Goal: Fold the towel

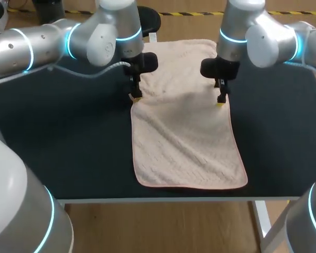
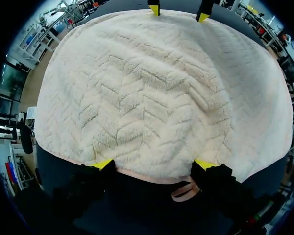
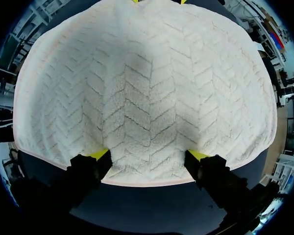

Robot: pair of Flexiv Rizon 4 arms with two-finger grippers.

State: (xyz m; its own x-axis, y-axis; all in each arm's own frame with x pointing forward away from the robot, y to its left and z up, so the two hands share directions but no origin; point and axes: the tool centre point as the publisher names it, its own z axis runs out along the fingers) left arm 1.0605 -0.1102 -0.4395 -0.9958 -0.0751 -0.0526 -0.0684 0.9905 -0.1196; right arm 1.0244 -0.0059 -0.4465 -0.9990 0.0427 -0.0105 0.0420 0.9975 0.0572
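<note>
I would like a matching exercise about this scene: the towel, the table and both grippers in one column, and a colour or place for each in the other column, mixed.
1 towel
2 table
3 left gripper
4 right gripper

a black
b at the towel's right edge
c cream
d at the towel's left edge

Pairs: 1-c, 2-a, 3-d, 4-b

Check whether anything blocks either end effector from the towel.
Nothing visible does. The left end effector and right end effector sit at opposite long edges of the towel, fingers open.
</note>
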